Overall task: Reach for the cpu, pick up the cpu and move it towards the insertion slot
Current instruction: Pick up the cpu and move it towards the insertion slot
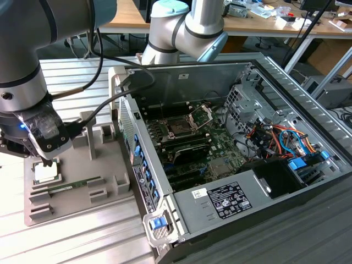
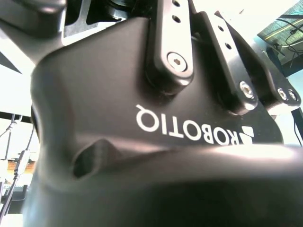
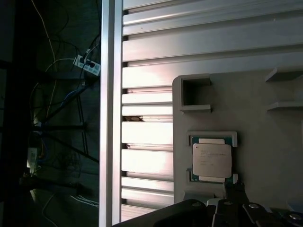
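Note:
The cpu [image 1: 45, 172] is a small square chip with a pale metal top, lying flat in a recess of the grey fixture [image 1: 82, 159] at the exterior view's left. My gripper [image 1: 48, 160] hangs just above it, close to its top. In the first wrist view the cpu [image 3: 212, 160] sits in its framed pocket, and dark parts of the gripper [image 3: 233, 205] reach in beside one of its edges. The second wrist view shows the black gripper body [image 2: 156, 118] up close. The insertion slot [image 1: 179, 126], a dark square socket in a silver frame, lies on the motherboard inside the open case.
A long green memory stick [image 1: 74, 185] lies on the fixture beside the cpu. The open computer case [image 1: 258, 71] stands to the exterior view's right, with a tall side wall [image 1: 140, 165] between fixture and motherboard. Black cables [image 1: 110, 93] hang from the arm. The ribbed metal table [image 3: 147, 137] ends at a rail.

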